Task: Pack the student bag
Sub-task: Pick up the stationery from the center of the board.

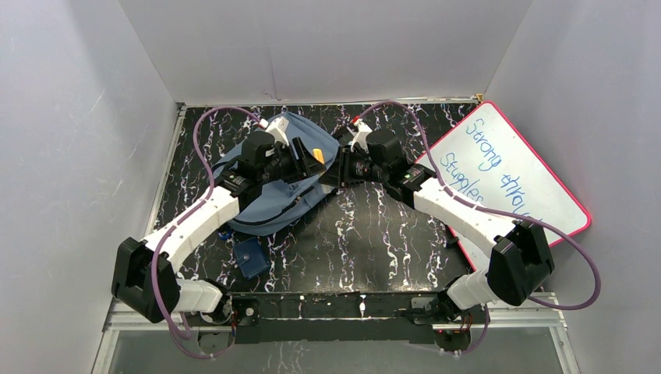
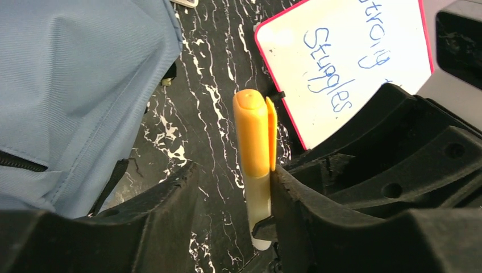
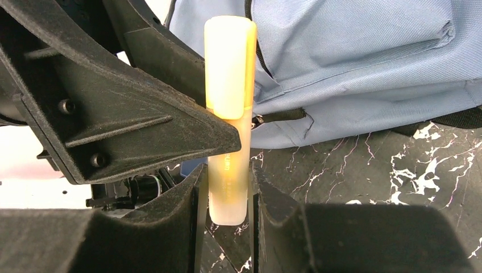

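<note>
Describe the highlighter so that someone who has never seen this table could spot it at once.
Find the big slate-blue backpack at the back left of the black marbled table. By its right edge the left tool and right tool meet, and the highlighter is gripped in the right one. Its orange cap and pale translucent barrel match nothing else there.
</note>
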Tool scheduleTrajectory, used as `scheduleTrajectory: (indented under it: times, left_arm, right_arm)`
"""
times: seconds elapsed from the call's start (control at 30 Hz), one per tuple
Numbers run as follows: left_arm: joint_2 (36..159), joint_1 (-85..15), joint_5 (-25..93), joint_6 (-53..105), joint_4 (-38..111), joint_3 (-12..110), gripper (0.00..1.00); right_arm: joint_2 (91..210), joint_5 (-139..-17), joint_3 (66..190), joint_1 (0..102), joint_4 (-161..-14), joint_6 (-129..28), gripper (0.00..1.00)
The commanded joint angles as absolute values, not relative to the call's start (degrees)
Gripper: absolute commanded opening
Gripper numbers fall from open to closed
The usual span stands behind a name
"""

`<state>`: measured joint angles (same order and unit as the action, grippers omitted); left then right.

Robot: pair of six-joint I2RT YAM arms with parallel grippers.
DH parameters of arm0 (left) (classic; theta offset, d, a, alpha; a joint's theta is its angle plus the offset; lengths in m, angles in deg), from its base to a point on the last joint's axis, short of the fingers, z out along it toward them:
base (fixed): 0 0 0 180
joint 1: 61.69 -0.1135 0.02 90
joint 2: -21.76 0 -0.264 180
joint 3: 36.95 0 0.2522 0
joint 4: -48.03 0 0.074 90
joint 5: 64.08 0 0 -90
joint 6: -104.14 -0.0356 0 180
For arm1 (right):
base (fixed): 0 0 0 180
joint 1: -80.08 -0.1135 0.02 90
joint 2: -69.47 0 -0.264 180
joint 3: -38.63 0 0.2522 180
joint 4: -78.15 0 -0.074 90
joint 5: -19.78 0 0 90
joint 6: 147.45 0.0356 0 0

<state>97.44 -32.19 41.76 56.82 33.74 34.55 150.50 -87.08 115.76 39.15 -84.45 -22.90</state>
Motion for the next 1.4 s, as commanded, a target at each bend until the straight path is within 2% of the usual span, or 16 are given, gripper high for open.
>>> scheduleTrajectory:
  times: [0.0,0.2,0.3,0.33,0.37,0.43,0.57,0.67,0.87,1.03,1.17,1.37]
  left_arm:
    - [97.7,-31.8,41.3,56.6,34.0,36.5,0.43]
    - [98.4,-31.7,43.1,58.0,36.7,36.6,0.27]
    - [98.0,-31.7,42.5,59.5,37.3,35.9,0.09]
    - [97.6,-31.7,41.9,60.0,37.4,35.7,0.02]
    - [97.4,-31.7,41.5,60.4,37.6,35.5,0.00]
    - [97.2,-31.8,40.7,60.7,37.7,35.4,0.00]
    - [97.5,-32.1,38.0,60.6,35.0,36.4,0.00]
    - [97.3,-33.4,37.0,60.9,33.3,36.7,0.00]
    - [92.3,-43.1,35.0,61.0,27.6,35.5,0.00]
    - [86.1,-50.9,28.5,57.9,20.0,34.5,0.00]
    - [83.7,-52.2,22.7,54.9,15.6,33.8,0.00]
    - [81.9,-52.5,21.4,55.3,14.3,30.1,0.00]
  right_arm:
    - [150.2,-89.4,118.7,39.2,-89.7,-22.4,0.12]
    - [150.2,-89.1,118.3,39.2,-90.4,-22.3,0.12]
    - [150.2,-87.9,118.1,39.3,-90.3,-22.6,0.15]
    - [150.1,-87.5,118.1,39.2,-90.2,-22.9,0.18]
    - [149.9,-86.9,118.0,39.2,-90.1,-23.2,0.23]
    - [149.6,-85.5,118.2,39.3,-89.4,-24.3,0.34]
    - [148.7,-82.3,118.6,39.2,-87.4,-26.5,0.48]
    - [148.1,-80.3,118.7,39.2,-85.7,-27.9,0.54]
    - [150.2,-78.0,121.5,39.2,-82.1,-33.3,0.56]
    - [158.3,-78.6,130.8,38.4,-76.2,-41.3,0.56]
    - [166.3,-75.7,139.5,35.3,-72.4,-48.2,0.56]
    - [178.5,-70.6,154.4,29.7,-66.7,-60.9,0.59]
